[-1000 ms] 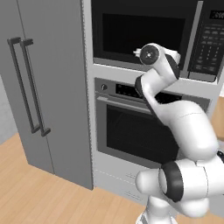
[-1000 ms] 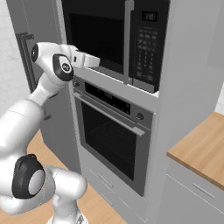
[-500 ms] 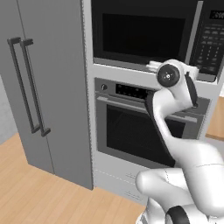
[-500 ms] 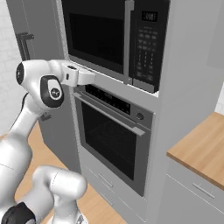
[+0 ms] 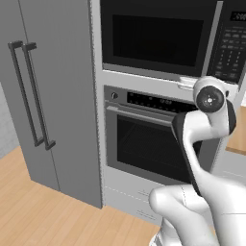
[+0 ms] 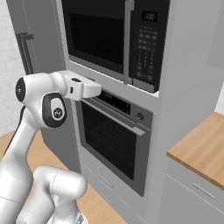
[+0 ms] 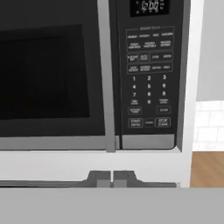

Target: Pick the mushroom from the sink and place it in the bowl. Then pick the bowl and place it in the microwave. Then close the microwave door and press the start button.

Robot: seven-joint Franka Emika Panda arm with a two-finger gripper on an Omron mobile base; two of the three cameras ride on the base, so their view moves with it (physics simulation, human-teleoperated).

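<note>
So the hand view is giving the close-up: the microwave [image 7: 100,74] is sitting shut, its door [image 7: 48,74] flush with the frame, and the button panel [image 7: 148,74] is facing the camera with the clock lit up top and the start button [image 7: 135,123] low on the pad. The left base view is showing stuff that view isn't catching, like the grey fridge [image 5: 48,96] with its two long handles off to the left and the oven [image 5: 153,144] right under the microwave. The right base view is adding a wooden counter [image 6: 201,148] off to the right. The gripper [image 7: 112,178] is hovering just in front of the microwave and below its bottom edge, with the panel sitting up and slightly right of it. Its fingers are pressed together with nothing between them, touching nothing.
</note>
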